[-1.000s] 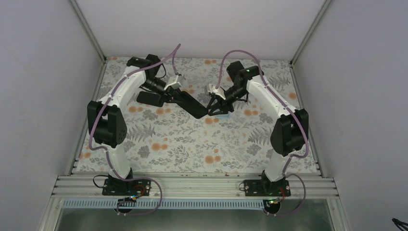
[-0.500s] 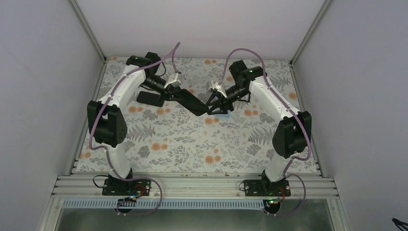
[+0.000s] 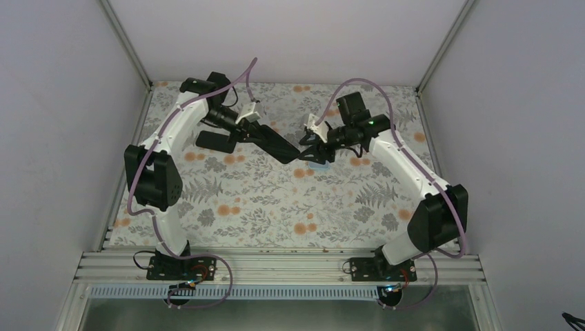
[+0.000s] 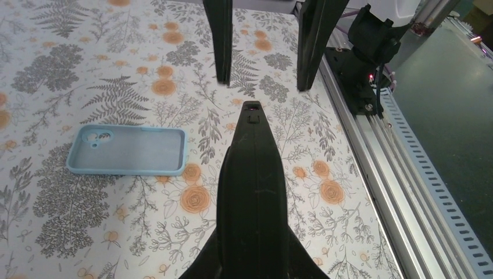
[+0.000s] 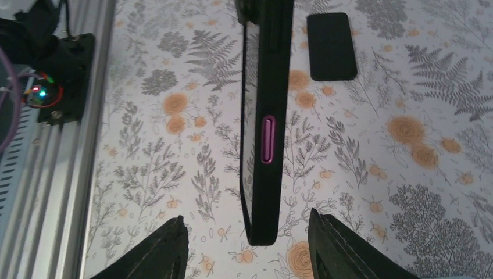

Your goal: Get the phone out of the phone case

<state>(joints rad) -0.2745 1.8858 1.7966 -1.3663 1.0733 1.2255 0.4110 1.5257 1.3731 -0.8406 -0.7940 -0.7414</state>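
Observation:
The phone (image 3: pixel 279 145) is black and hangs in the air, clear of the table, held by one end in my left gripper (image 3: pixel 256 132), which is shut on it. In the left wrist view the phone (image 4: pixel 251 174) points away from the gripper (image 4: pixel 253 258). The phone case (image 4: pixel 125 151) is light blue and lies empty, hollow side up, on the table; it also shows in the top view (image 3: pixel 319 165). My right gripper (image 3: pixel 308 145) is open at the phone's free end. In the right wrist view the phone (image 5: pixel 268 133) stands edge-on between the spread fingers (image 5: pixel 160 253), untouched, with the gripper (image 5: pixel 250 256) empty.
A second all-black phone (image 3: pixel 214 141) lies flat on the flowered table behind the left gripper, and also shows in the right wrist view (image 5: pixel 331 46). The aluminium rail (image 3: pixel 276 265) with both arm bases runs along the near edge. White walls close in the back and sides.
The right arm's elbow has swung out to the right and its gripper has turned and risen a little. The left gripper has raised the phone slightly.

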